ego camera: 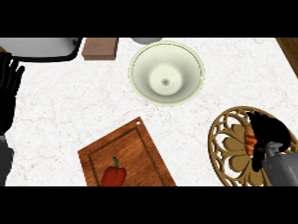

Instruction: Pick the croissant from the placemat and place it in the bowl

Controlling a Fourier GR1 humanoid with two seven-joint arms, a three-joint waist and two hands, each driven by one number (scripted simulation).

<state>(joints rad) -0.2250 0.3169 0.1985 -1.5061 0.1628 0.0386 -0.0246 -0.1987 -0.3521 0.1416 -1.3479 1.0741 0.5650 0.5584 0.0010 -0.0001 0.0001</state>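
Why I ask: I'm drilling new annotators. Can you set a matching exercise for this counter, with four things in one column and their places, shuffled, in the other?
Things
1. croissant
2. red pepper
3. bowl
4. left hand

Places
A. at the view's left edge, open, fingers up, resting
B. on the wooden cutting board
C. on the placemat, right by the right hand
D. on the counter, near the top middle

Pairs: 1-C, 2-B, 3-D, 4-A
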